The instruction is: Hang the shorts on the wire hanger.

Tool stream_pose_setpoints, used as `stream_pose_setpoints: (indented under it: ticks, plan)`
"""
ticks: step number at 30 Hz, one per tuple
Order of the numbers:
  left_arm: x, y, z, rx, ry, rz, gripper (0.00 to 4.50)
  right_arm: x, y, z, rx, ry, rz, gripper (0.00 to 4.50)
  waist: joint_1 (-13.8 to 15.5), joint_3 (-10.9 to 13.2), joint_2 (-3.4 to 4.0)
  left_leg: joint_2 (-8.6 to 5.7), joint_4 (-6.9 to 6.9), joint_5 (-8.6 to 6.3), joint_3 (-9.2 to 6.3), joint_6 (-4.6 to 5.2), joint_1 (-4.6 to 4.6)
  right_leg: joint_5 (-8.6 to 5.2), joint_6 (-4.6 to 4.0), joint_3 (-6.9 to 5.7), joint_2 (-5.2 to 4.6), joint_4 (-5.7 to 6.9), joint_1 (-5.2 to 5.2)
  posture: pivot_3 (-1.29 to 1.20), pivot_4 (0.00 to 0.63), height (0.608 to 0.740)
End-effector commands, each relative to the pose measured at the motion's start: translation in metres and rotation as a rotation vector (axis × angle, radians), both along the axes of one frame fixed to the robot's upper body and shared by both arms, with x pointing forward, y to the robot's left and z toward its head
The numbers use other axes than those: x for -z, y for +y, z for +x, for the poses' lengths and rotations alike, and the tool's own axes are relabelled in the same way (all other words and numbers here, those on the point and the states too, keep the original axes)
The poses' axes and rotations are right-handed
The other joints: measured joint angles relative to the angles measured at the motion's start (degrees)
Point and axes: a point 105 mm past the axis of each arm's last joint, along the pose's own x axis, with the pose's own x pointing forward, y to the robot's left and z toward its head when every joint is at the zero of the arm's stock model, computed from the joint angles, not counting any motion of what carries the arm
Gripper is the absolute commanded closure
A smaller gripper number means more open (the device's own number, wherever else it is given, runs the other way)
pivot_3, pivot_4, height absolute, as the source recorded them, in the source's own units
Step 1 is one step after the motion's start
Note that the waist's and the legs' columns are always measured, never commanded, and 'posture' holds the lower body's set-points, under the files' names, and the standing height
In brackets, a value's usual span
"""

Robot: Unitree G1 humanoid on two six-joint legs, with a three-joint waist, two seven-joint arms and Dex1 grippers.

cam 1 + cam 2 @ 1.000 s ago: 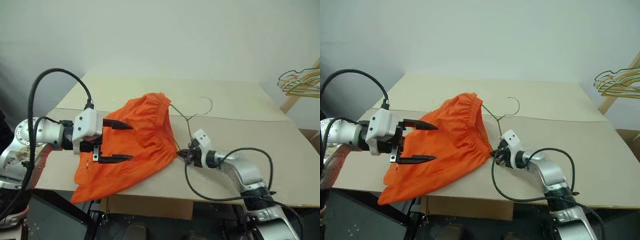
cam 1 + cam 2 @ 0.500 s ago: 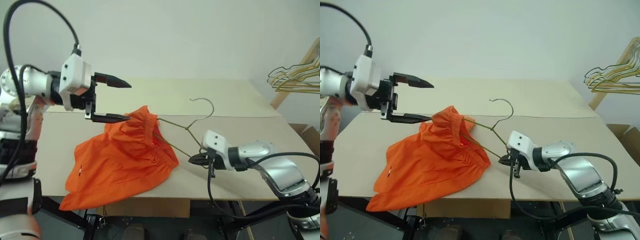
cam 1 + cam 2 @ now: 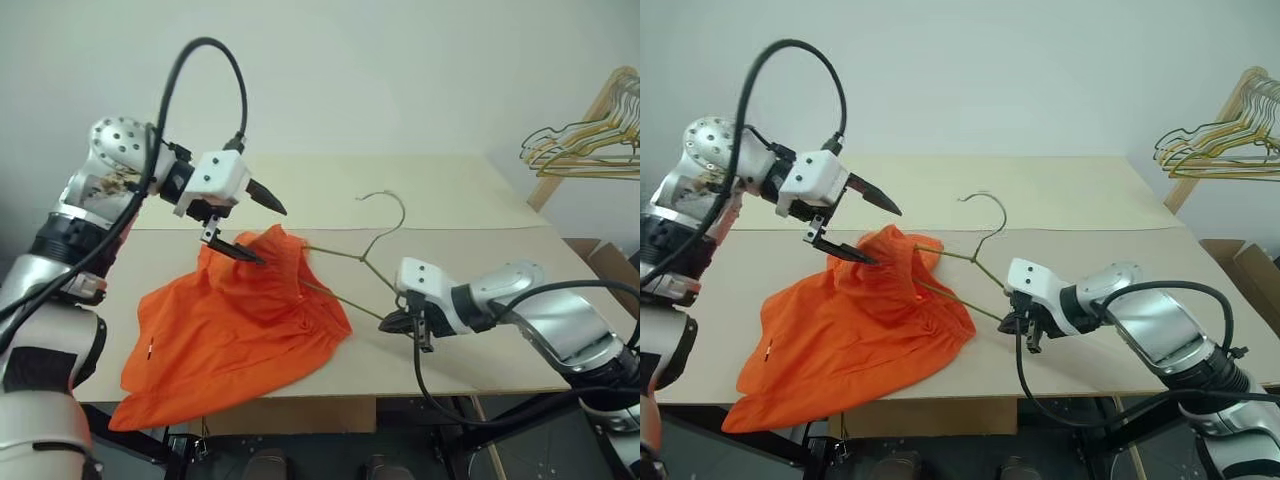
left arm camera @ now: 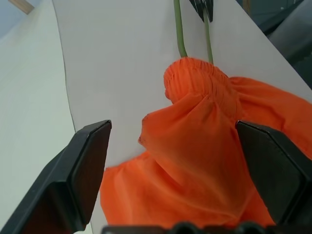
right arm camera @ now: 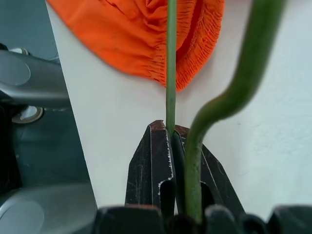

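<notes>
The orange shorts [image 3: 225,330] lie on the beige table [image 3: 450,200], their waistband lifted into a peak [image 4: 195,78] over one end of the wire hanger [image 3: 985,235]. The hanger stands tilted, hook [image 3: 385,197] up and to the rear. My right gripper [image 3: 397,322] is shut on the hanger's near corner; in the right wrist view the wire [image 5: 170,63] runs out from between its closed fingers [image 5: 151,161]. My left gripper [image 3: 272,238] hangs open over the waistband peak, pointing down at it. The fabric sits between its fingers [image 4: 83,180] without being pinched.
A bunch of gold and green wire hangers [image 3: 585,150] hangs on a wooden rack at the back right. A cardboard box [image 3: 1240,270] stands on the floor to the right of the table. The shorts' lower hem [image 3: 160,410] droops over the table's front edge.
My right gripper has lifted the hanger off the table, raising the waistband with it, then held still. My left gripper rose and swung in over the raised waistband. The camera has shifted.
</notes>
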Motion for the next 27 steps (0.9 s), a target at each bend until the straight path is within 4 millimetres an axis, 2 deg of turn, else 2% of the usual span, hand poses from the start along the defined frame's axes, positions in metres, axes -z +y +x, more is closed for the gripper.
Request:
stream_pose_setpoints:
  ticks: [1, 9, 12, 14, 24, 27]
  plan:
    - [-0.002, -0.009, -0.001, 0.060, -0.023, 0.061, 0.08, -0.014, 0.001, 0.003, -0.014, -0.050, -0.026, 4.50, -0.11, 0.00, 0.00, 0.00, 0.00, 0.00, 0.00, 0.01, -0.01, 0.00, 0.00, 0.01, 0.00, 0.00, -0.01, 0.08, 0.000, 0.740]
    - [0.020, -0.019, -0.009, 0.186, 0.000, 0.221, 0.08, -0.017, 0.003, 0.007, 0.003, -0.042, -0.061, 4.50, -0.20, 0.01, 0.01, 0.02, 0.03, -0.01, 0.00, 0.02, -0.17, -0.01, 0.01, 0.03, 0.00, 0.09, -0.21, 0.08, 0.000, 0.740]
    - [0.031, -0.018, -0.003, 0.201, -0.033, 0.289, 0.66, -0.020, 0.007, 0.006, 0.003, -0.041, -0.056, 4.50, -0.21, 0.01, 0.01, 0.02, 0.06, -0.01, 0.00, 0.02, -0.19, -0.01, 0.01, 0.03, 0.00, 0.10, -0.23, 0.07, 0.000, 0.740]
    - [0.035, -0.019, -0.001, 0.204, -0.038, 0.299, 1.23, -0.021, 0.008, 0.006, 0.004, -0.046, -0.058, 4.50, -0.18, 0.01, 0.01, 0.01, 0.10, -0.01, 0.00, 0.02, -0.20, 0.00, 0.01, 0.03, 0.00, 0.11, -0.23, 0.07, 0.000, 0.740]
    - [0.033, -0.025, 0.003, 0.209, -0.051, 0.282, 4.40, -0.025, 0.010, 0.009, 0.042, -0.060, -0.071, 4.50, -1.09, 0.01, 0.01, 0.01, 0.13, -0.02, 0.00, 0.04, -0.31, -0.01, 0.01, 0.04, -0.01, 0.19, -0.34, 0.05, 0.000, 0.740]
    - [0.033, -0.025, 0.003, 0.201, -0.043, 0.270, 4.50, -0.028, 0.011, 0.013, 0.058, -0.084, -0.073, 4.50, -1.38, 0.01, 0.01, 0.02, 0.13, -0.02, 0.00, 0.04, -0.31, -0.01, 0.01, 0.06, 0.00, 0.24, -0.40, 0.05, 0.000, 0.740]
